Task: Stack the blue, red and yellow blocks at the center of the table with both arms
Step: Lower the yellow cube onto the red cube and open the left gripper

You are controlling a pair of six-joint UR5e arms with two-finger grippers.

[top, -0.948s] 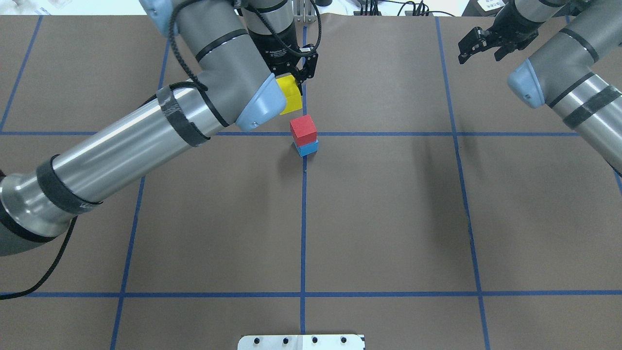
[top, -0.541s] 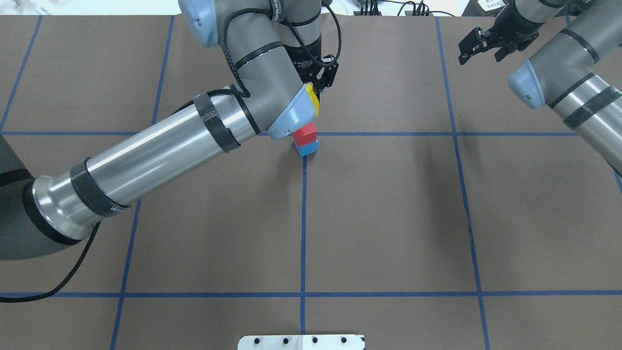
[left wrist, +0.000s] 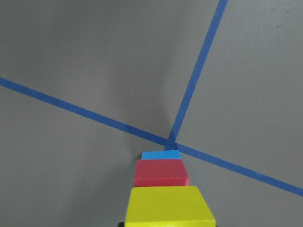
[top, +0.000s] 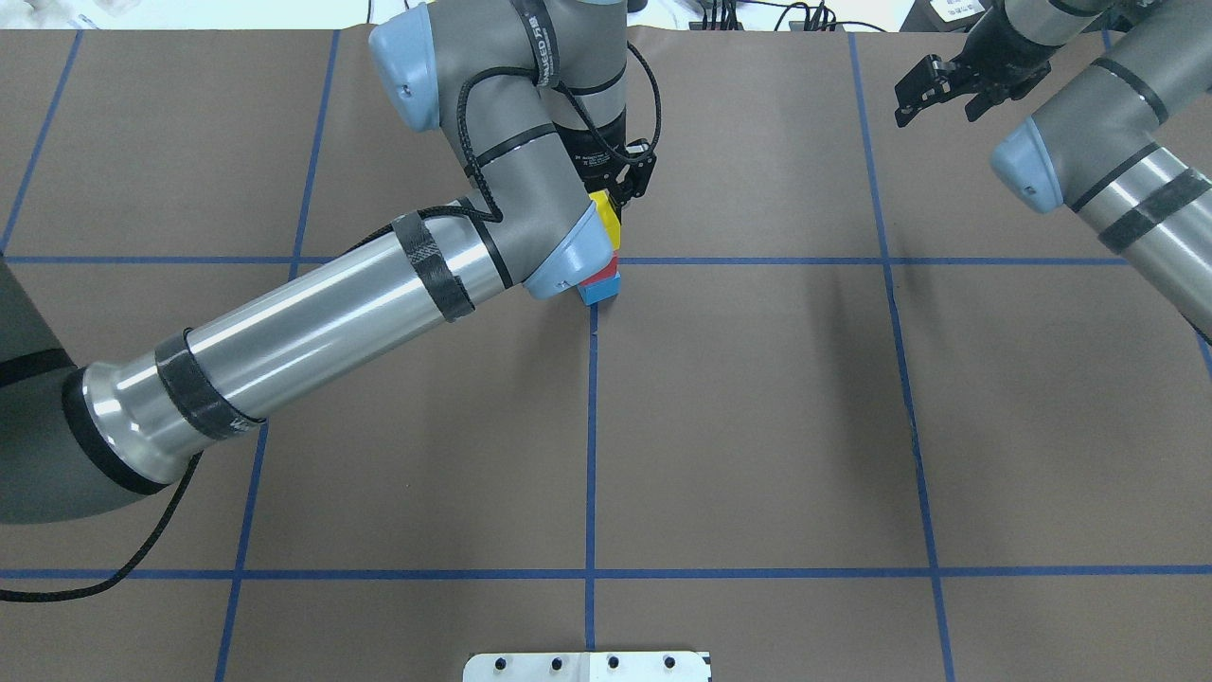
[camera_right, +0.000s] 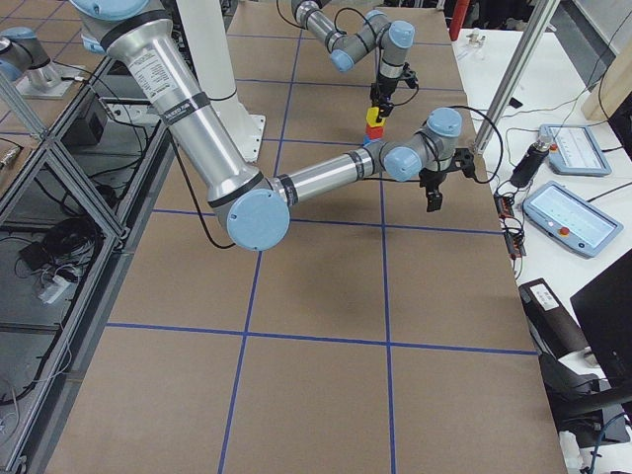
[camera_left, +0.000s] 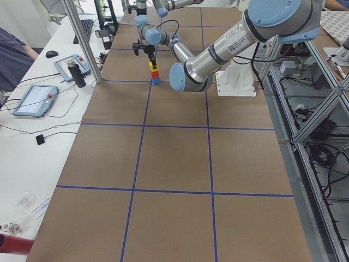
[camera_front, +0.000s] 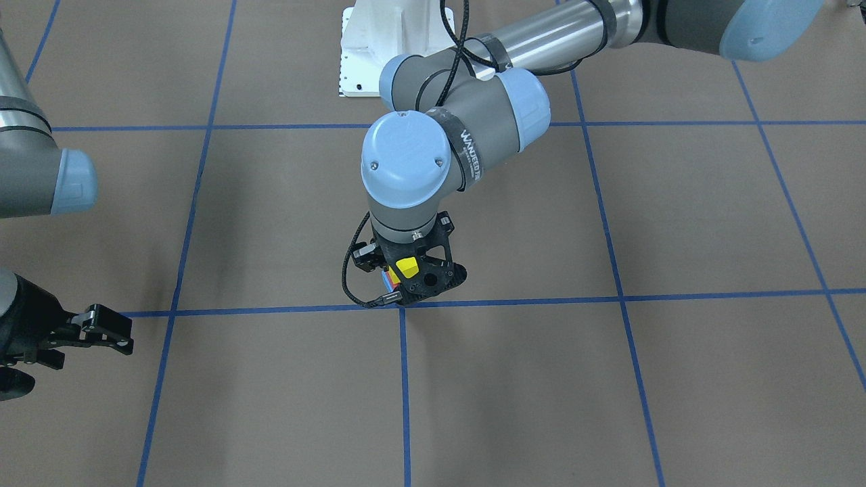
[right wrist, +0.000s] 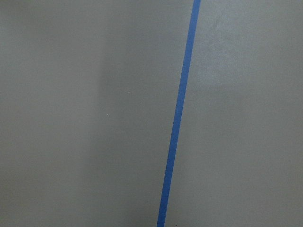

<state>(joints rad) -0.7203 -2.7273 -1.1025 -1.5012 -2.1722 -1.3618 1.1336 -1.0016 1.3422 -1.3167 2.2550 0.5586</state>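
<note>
A red block (left wrist: 161, 172) sits on a blue block (left wrist: 161, 154) at the crossing of the blue tape lines at the table's center. My left gripper (camera_front: 408, 272) is shut on a yellow block (top: 606, 216) and holds it straight over the red block, close above it or touching; I cannot tell which. The exterior left view shows the yellow block (camera_left: 152, 65), the red block (camera_left: 155, 73) and the blue block (camera_left: 156, 81) in one column. My left arm hides most of the stack from overhead. My right gripper (top: 933, 90) is open and empty at the far right.
The brown table (top: 757, 426) carries a grid of blue tape lines. The robot's white base plate (top: 587, 666) is at the near edge. Tablets and cables (camera_right: 573, 212) lie on the white bench past the table's far edge.
My left arm has carried the yellow block from beside the stack to directly over the red block and lowered it. The right arm has not moved.
</note>
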